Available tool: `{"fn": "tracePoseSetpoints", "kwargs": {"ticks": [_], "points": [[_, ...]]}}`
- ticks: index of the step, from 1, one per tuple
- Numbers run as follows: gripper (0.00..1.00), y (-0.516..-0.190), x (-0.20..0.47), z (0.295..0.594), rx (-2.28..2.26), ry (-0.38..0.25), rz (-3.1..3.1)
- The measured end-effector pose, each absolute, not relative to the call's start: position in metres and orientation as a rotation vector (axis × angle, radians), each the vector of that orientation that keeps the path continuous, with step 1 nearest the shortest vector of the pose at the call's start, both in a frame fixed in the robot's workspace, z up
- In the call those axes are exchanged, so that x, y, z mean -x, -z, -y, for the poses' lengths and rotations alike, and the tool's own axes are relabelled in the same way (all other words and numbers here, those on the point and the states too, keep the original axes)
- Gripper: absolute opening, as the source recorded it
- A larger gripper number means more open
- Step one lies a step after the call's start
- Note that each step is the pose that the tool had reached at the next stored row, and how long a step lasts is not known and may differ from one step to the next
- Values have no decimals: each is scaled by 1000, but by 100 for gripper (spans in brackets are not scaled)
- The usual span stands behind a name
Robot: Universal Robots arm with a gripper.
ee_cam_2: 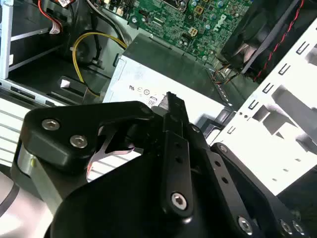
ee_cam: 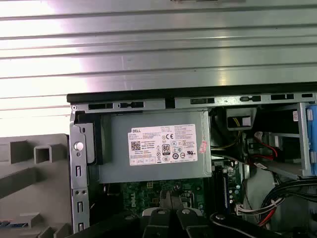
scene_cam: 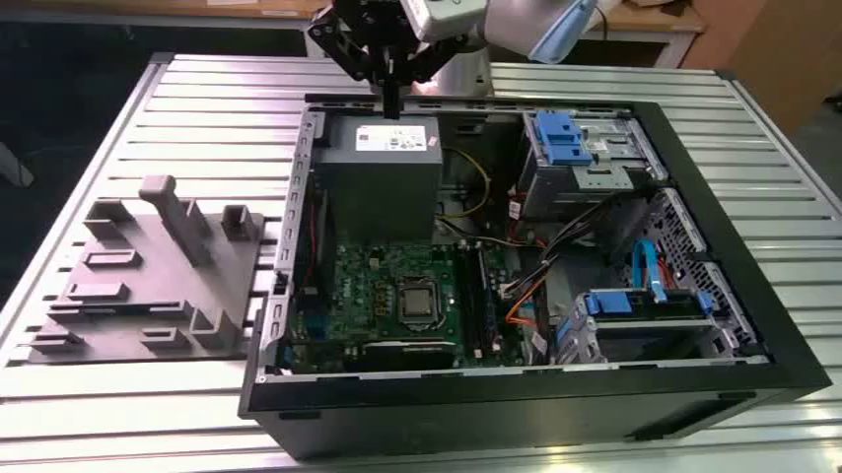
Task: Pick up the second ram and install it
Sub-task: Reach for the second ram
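The black linkage pincer [scene_cam: 392, 110] hangs above the far edge of the grey metal box-shaped power supply [scene_cam: 379, 168], close over its white label and not touching it. In both wrist views the pincer [ee_cam_2: 170, 96] [ee_cam: 171, 201] has its two black fingers [ee_cam_2: 174, 148] brought together, and nothing is visible between them. The power supply [ee_cam: 158, 148] sits inside the open black steel computer case [scene_cam: 526, 396], which lies on its side on the ribbed aluminium table [scene_cam: 172, 99]. Next to the power supply, on the nearer side in the exterior view, lies the green printed motherboard [scene_cam: 394, 281]. The second ram [scene_cam: 490, 301], a thin, dark blue-green circuit-board stick, appears to stand on edge in the long slots along the motherboard's edge toward the exterior view's right, just beside a bundle of orange and black cables [scene_cam: 524, 296]. It also appears in the first wrist view [ee_cam: 224, 186]. Whether it is fully seated cannot be determined, and it is well apart from the pincer. A grey moulded plastic fixture with slots and an upright post [scene_cam: 145, 286] rests on the table just beside the case, on the exterior view's left. Blue plastic drive latches [scene_cam: 559, 138] sit in the case's far corner, toward the exterior view's right. A yellow cable loop [ee_cam_2: 79, 54] lies beside the power supply [ee_cam_2: 163, 74] in the second wrist view.
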State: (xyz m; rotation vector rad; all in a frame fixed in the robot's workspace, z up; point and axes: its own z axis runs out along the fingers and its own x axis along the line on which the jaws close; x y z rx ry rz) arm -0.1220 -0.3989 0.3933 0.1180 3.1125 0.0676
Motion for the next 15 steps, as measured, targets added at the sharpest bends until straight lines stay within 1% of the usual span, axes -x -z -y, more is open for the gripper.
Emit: {"fn": "tracePoseSetpoints", "kwargs": {"ticks": [15], "points": [[10,-393,123,399,-118,-68,-3113]]}}
